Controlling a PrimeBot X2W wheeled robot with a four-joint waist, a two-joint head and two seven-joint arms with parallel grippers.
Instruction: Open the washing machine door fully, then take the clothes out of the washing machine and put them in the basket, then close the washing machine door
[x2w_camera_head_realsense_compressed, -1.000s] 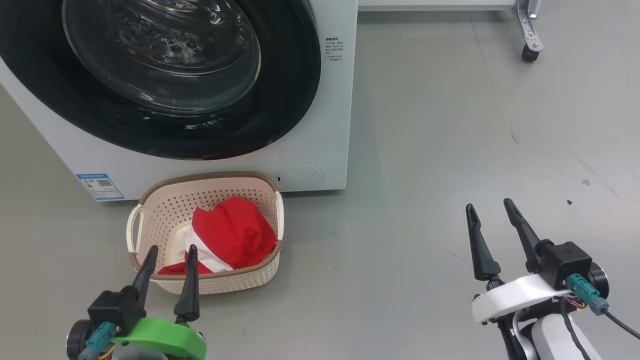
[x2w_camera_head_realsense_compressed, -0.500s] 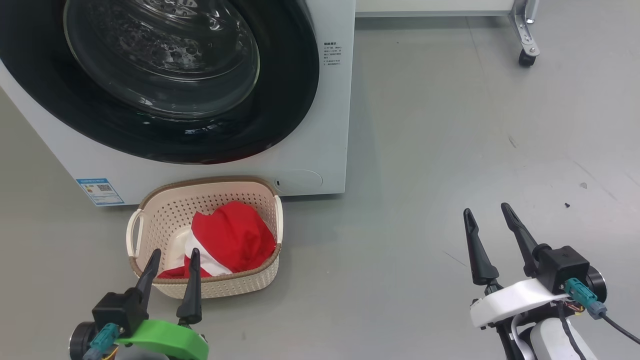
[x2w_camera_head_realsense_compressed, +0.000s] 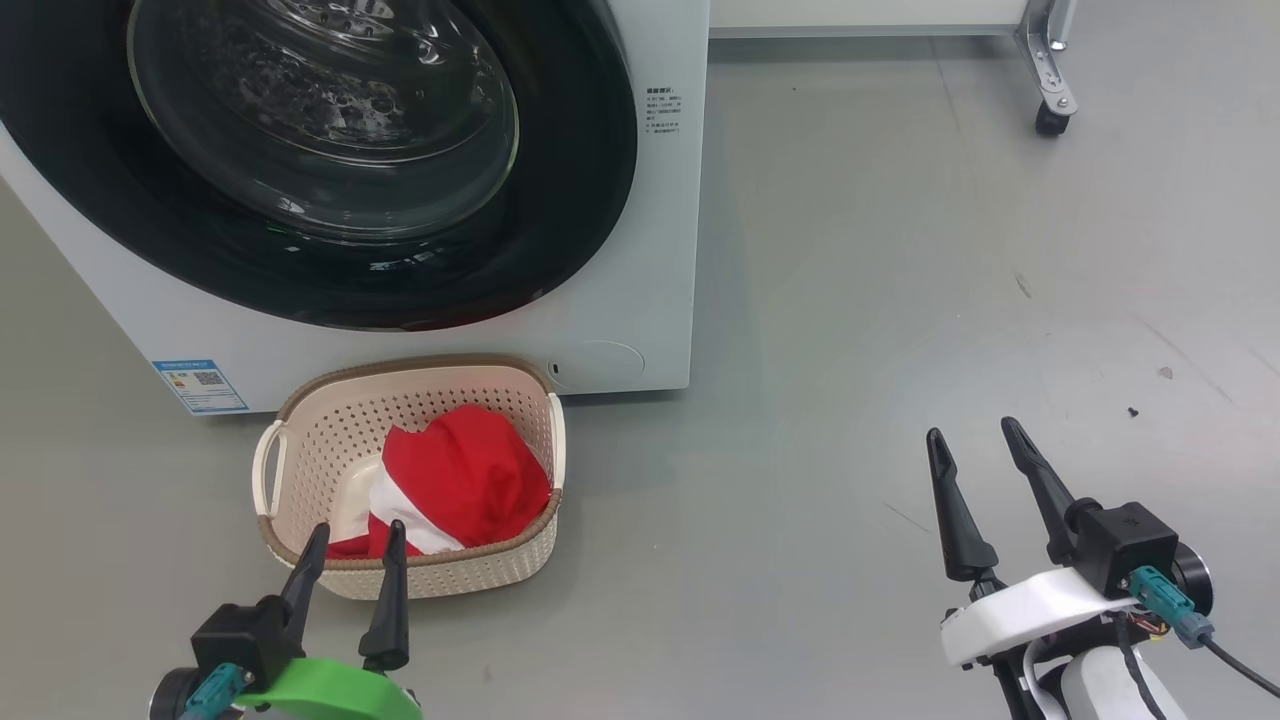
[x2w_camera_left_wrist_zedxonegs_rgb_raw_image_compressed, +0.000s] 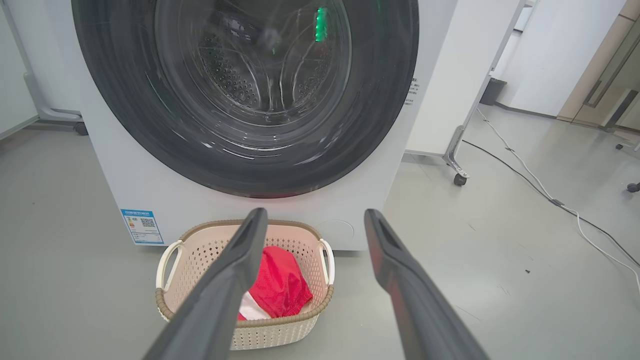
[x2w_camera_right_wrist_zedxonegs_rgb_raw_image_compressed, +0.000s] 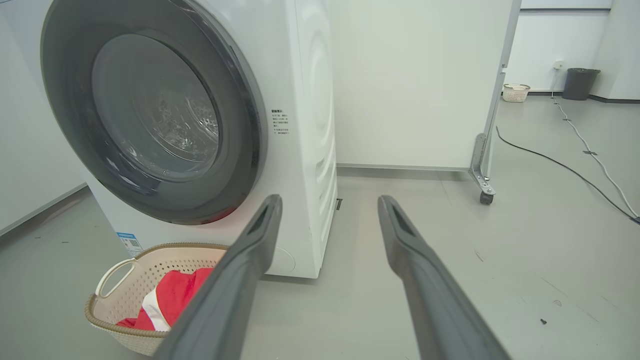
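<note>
Floor, grey and smooth, carries everything. The washing machine, a white front-loader, stands at the upper left of the head view. Its door, a glossy black rim around a bulging glass centre, lies shut against the front. Through the glass the left wrist view shows the perforated drum. The basket, cream with a brown rim, sits on the floor just before the machine, below the door. The clothes, red with a white stripe, lie bunched inside it, toward its right side. The left end effector hovers at the basket's near side, spread wide and empty. The right end effector hangs over bare floor well to the right, jaws likewise apart, holding nothing. A small blue label marks the machine's lower left corner.
</note>
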